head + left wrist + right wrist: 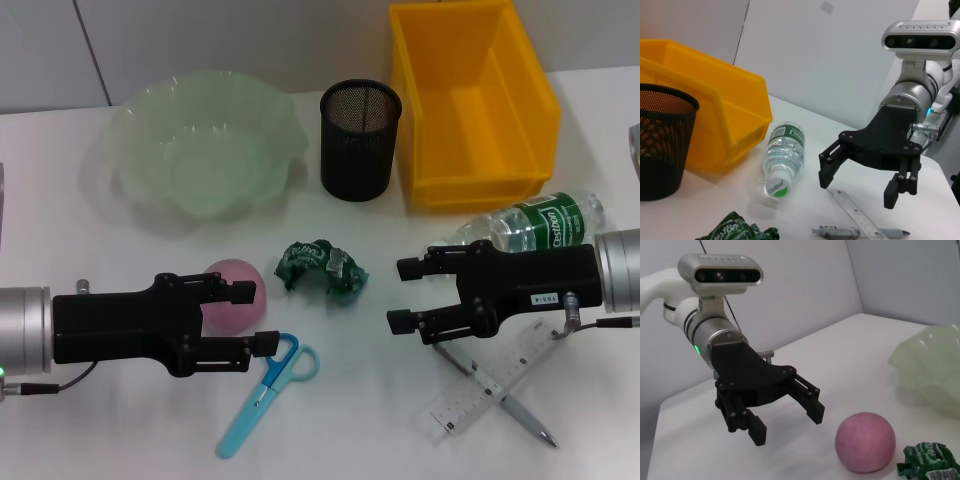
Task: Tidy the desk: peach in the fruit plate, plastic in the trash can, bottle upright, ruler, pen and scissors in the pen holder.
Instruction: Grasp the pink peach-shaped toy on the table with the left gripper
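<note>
Peach [236,293] on the desk, in front of the fruit plate [205,140], not in it. Left gripper [258,318] fingers spread, tips right beside the peach, no contact visible. Crumpled plastic [322,267] to the peach's right; scissors [268,392] just in front of it. Right gripper [405,294] also spread, hovering further right of the plastic, near the lying bottle [535,225], above crossed ruler [495,385] and pen [505,400].

My left gripper [787,417], fingers [756,430] spread, hovers beside the pink peach [865,441] on the white worktop [840,355]; crumpled plastic [930,462] lies nearby.
</note>
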Controlling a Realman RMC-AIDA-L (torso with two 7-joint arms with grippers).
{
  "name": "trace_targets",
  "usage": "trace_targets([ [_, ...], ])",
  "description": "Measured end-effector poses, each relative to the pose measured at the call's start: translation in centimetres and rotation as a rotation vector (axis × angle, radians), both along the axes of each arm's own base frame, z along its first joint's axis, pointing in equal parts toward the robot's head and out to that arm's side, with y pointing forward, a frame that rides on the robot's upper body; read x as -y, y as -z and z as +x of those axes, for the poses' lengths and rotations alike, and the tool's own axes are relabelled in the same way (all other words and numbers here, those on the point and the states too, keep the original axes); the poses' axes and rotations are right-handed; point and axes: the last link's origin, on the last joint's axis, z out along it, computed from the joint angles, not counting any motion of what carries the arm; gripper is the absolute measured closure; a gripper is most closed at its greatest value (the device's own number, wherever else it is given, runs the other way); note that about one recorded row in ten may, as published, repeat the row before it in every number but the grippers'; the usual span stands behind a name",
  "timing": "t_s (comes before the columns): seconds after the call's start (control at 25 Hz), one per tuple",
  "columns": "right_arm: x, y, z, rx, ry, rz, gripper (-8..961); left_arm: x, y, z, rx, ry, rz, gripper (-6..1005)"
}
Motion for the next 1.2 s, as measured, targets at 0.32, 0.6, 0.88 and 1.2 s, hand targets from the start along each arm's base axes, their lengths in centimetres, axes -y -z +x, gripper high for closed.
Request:
trace_targets([
  [0.32, 0.1, 0.1, 0.0, 0.001, 0.001, -0.004, 140, 0.0, 0.0, 0.0, 0.0, 0.0, 0.0, 231],
  [0.6, 0.0, 0.1, 0.0, 0.004, 0.001, -0.002, 139, -0.1, 0.0, -0.1, -0.005, 0.002, 0.012, 244],
  [0.88, 0.0, 0.0, 0.0, 0.004, 0.0, 0.001, 139, -2.5, -0.5, -0.9, -0.113, 0.021, 0.193, 257],
  [1.2, 0.0, 0.0, 0.0, 0.001, 0.002, 0.003, 140, -3.3, 0.4, -1.7, -0.217, 0.035, 0.228, 272],
])
